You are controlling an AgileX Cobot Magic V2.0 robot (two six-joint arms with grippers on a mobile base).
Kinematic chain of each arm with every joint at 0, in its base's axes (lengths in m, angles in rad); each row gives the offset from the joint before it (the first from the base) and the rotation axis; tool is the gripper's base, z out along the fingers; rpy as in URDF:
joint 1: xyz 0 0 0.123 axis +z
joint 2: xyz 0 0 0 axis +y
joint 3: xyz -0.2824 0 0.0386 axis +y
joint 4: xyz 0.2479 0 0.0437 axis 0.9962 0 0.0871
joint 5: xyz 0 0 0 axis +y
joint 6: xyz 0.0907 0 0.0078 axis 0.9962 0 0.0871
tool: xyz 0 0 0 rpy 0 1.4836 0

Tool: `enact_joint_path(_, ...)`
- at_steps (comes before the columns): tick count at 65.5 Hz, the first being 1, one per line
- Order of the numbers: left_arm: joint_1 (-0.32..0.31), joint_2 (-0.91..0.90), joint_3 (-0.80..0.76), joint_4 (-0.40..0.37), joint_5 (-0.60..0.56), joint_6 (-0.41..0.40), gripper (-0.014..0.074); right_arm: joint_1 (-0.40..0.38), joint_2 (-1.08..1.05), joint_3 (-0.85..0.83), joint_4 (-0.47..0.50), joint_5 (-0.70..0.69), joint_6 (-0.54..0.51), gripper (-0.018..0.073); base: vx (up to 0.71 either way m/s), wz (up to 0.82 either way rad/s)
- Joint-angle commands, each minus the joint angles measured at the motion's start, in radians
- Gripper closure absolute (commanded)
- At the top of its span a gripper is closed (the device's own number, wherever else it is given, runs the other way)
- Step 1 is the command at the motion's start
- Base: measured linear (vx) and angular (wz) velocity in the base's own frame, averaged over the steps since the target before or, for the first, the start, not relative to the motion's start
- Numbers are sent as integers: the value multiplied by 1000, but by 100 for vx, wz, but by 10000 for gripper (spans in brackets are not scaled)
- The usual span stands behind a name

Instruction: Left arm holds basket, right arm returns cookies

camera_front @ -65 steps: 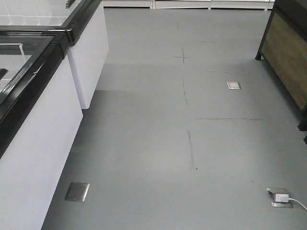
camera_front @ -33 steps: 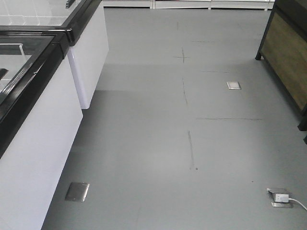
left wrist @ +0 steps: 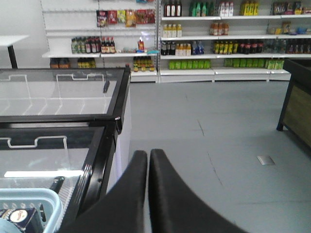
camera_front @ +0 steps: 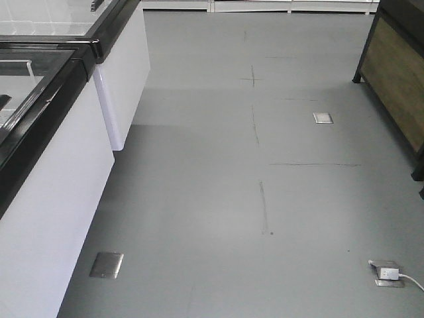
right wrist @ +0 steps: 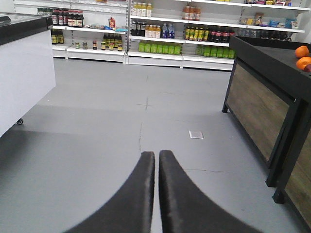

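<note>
- Nothing has visibly shifted on the grey floor since a second ago.
- Left gripper: fingers pressed together; basket near left, cookies inside it.
- Right gripper: fingers together, above the floor.

Left claw: basket low left, cookies inside; freezer left; shelves far ahead; floor plate ahead right.
Right claw: desk right, oranges on it; freezer left; shelves far ahead.
</note>
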Motion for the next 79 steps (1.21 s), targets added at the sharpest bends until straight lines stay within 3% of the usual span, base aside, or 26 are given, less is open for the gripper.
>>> enact_joint_path(1, -4, 47, -29, -25, -67, -5, 592, -7, -13, 17, -3, -75, -5, 565, 0, 0)
enact_joint_path(14, -4, 98, -29, -27, -62, -6, 568, -7, -13, 17, -3, -75, -5, 565, 0, 0)
enact_joint_path(22, -4, 98, -29, -27, -30, -6, 489, -7, -13, 17, -3, -75, -5, 565, 0, 0)
enact_joint_path(41, -4, 98, -29, -27, 47, -6, 126, -7, -13, 17, -3, -75, -5, 565, 0, 0)
enact_joint_path(48, -4, 98, -29, -26, 55, -26, 41, -7, -13, 17, -3, -75, -5, 565, 0, 0)
enact_joint_path(64, -3, 98, -29, 7, 85, -67, 41, -7, -13, 17, -3, -75, -5, 565, 0, 0)
enact_joint_path(79, -3, 98, -29, 186, 63, -206, 48, -7, -13, 17, -3, -75, -5, 565, 0, 0)
